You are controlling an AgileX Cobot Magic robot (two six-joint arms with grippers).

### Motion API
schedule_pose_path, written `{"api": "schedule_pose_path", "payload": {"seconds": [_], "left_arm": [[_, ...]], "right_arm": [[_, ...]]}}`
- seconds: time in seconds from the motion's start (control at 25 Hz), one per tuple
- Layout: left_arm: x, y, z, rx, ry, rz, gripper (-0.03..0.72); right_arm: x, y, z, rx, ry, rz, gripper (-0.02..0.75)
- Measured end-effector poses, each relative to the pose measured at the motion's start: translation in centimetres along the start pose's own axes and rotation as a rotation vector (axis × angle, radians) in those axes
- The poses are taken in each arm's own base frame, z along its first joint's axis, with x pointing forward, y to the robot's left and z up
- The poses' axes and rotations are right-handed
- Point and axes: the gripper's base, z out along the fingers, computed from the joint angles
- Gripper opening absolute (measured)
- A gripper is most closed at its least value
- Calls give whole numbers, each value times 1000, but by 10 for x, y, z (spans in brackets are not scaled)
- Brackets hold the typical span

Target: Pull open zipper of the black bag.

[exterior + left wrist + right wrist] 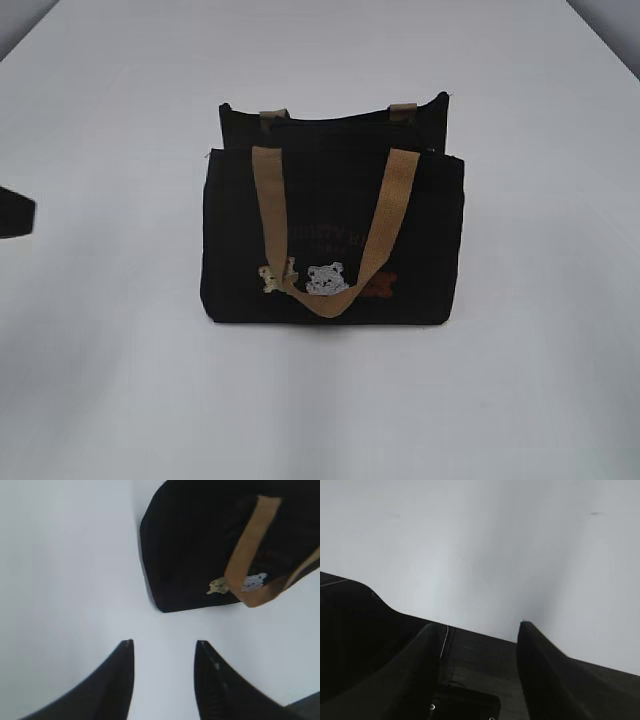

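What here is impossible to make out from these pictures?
- Zipper slider: the exterior view shows only the black bag front; its top is dark and seen edge-on.
- Orange lettering on the bag: blurred, and crossed by the tan handle.
- Right tool: absent from the exterior view.
- Left tool: only a dark sliver at the exterior view's left edge.

We see only a plain white table [120, 400] off-task: matte, evenly lit, with a soft shadow on it around what stands at its middle. In the exterior view its far edges narrow towards the top, leaving a grey background wedge beyond the far-left corner [18, 18] and another beyond the far-right corner [618, 18]. In the right wrist view we pick out two faint dark specks on the white top, one upper left [393, 515] and one upper right [595, 513], too small to identify.
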Motion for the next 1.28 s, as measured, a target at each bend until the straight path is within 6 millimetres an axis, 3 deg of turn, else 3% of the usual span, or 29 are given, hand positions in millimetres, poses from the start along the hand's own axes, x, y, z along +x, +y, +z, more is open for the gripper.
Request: {"api": "schedule_pose_path", "payload": {"seconds": [0.08,0.24,0.52,0.84,1.28], "left_arm": [[13,-7,-28,12,-68,2,298],[43,-15,-76,3,-186,26,280],[98,-11,-127,-141,-256,133,271],[145,-6,-136,-201,-367,177,258],[147,-6,-137,-205,-377,178,255]], "right_arm": [[33,5,-5,22,-79,-2,391],[78,13,-4,48,-207,-2,391],[113,20,-16,100,-537,-9,375],[134,24,-24,119,-701,-17,358],[135,25,-24,115,-709,-11,355]]}}
